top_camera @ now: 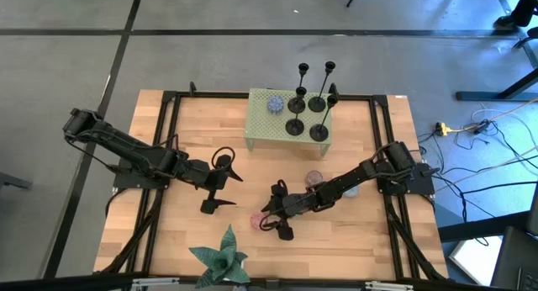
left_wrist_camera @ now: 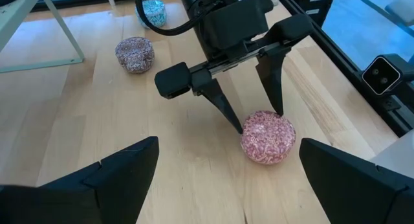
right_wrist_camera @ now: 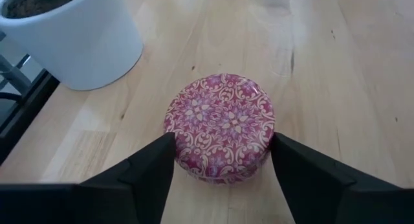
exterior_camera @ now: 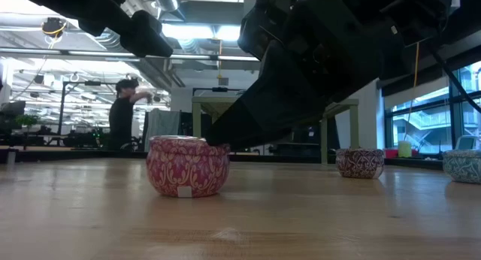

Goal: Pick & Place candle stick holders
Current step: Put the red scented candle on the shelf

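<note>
Candle stick holders (top_camera: 316,104), the black ones with disc bases and thin stems, stand together on the far right part of the green stand (top_camera: 265,131) at the far middle of the surface (top_camera: 378,236). Neither arm is near them.

What your right arm is working on is something else. It reaches in from the right edge, and the right hand (top_camera: 273,214) is down at surface level around a pink patterned tin (right_wrist_camera: 220,123) near the middle. In the right wrist view the tin sits squarely in the hand's span and rests flat on the wood. I cannot tell whether the hand has clenched on it or only straddles it.

Your left arm waits on the left side. The left hand (top_camera: 229,190) is released, spread wide and empty, pointing across at the pink tin.

A green leafy plant (top_camera: 223,256) in a white pot stands at the near edge, just left of the tin. Two more tins (top_camera: 313,178) lie to the right under the right arm, and a bluish one (top_camera: 275,103) sits on the stand beside the holders.

My reading is that you are at the grasp step, on a tin and not a holder. Next, confirm a firm hold, then lift straight up to clear the plant pot before carrying.
</note>
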Controlling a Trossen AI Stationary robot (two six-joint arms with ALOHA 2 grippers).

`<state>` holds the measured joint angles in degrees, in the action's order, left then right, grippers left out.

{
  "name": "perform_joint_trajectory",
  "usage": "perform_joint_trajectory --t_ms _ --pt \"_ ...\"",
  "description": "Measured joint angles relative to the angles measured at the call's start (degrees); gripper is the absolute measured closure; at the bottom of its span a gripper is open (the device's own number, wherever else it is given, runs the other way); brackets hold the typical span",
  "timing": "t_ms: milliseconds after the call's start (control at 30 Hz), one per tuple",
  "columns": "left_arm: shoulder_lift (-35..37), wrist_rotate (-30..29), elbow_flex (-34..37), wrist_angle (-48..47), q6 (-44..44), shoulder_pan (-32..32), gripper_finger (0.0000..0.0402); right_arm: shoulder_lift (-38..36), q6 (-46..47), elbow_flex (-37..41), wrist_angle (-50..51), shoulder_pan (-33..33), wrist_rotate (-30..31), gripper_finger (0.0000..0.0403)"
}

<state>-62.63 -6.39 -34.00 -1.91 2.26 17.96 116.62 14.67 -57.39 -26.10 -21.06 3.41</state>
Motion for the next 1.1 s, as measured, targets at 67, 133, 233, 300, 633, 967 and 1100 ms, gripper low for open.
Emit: perform_joint_trajectory --t_ms 67,133,233,300,633,967,1100 --pt "0.0 -0.1 0.0 0.4 0.0 0.0 0.0029 0.0 -1.1 0.0 0.0 0.0 0.0 0.0153" --pt "0.0 -0.1 0.0 0.5 0.0 0.0 0.0029 0.0 -2.0 0.0 -0.4 0.0 0.0 0.0153" --pt "0.0 -0.1 0.0 0.5 0.0 0.0 0.0029 0.0 -2.9 0.0 -1.4 0.0 0.0 0.0152" --pt "0.0 -0.1 0.0 0.5 0.2 0.0 0.0029 0.0 -2.9 0.0 -1.5 0.0 0.0 0.0146" --pt "-0.8 -1.0 0.0 7.3 7.4 0.0 0.0029 0.0 -3.1 0.0 -1.4 0.0 0.0 0.01" --pt "-4.1 -12.3 0.0 8.4 1.0 -0.1 0.0029 0.0 -3.5 0.0 -4.1 0.0 0.0 0.0098" --pt "-4.1 -17.1 0.0 8.5 -0.2 -0.1 0.0029 0.0 -3.3 0.0 -5.0 0.0 0.0 0.0098"
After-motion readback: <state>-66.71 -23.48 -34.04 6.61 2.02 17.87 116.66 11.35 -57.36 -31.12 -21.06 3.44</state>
